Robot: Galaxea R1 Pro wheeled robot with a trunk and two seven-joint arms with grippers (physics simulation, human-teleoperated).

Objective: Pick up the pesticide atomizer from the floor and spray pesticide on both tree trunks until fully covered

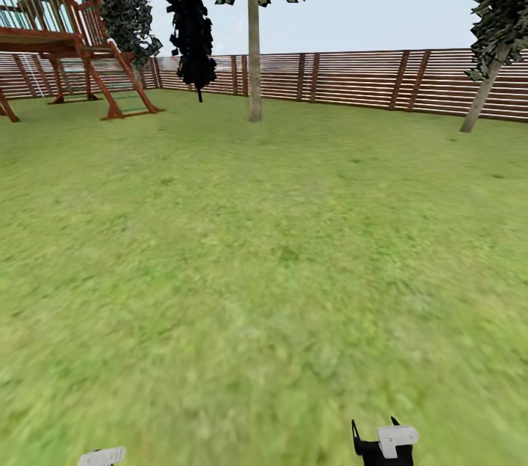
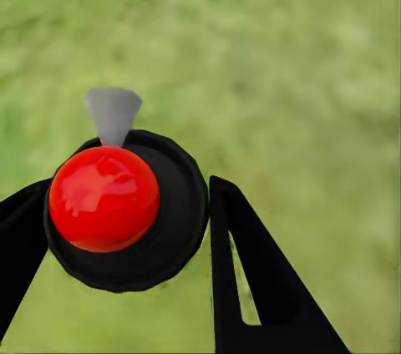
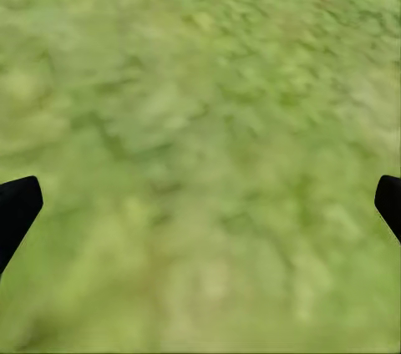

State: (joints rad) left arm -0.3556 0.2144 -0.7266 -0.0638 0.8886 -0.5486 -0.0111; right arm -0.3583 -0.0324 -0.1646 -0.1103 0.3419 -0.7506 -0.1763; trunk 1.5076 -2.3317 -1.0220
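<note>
My left gripper (image 2: 131, 195) is shut on the pesticide atomizer (image 2: 104, 199), which has a black round body, a glossy red ball on top and a grey cone nozzle. A white part of the left arm (image 1: 103, 457) shows at the bottom of the head view. My right gripper (image 3: 200, 204) is open over bare grass, and its black fingers (image 1: 357, 438) show low in the head view. One tree trunk (image 1: 254, 56) stands straight ahead by the fence. A second, leaning tree trunk (image 1: 480, 98) stands at the far right.
Green lawn (image 1: 264, 253) stretches from me to the brown slat fence (image 1: 367, 78). A wooden play tower (image 1: 66, 26) stands at the far left. A near-black conifer (image 1: 192, 34) rises beside the middle tree.
</note>
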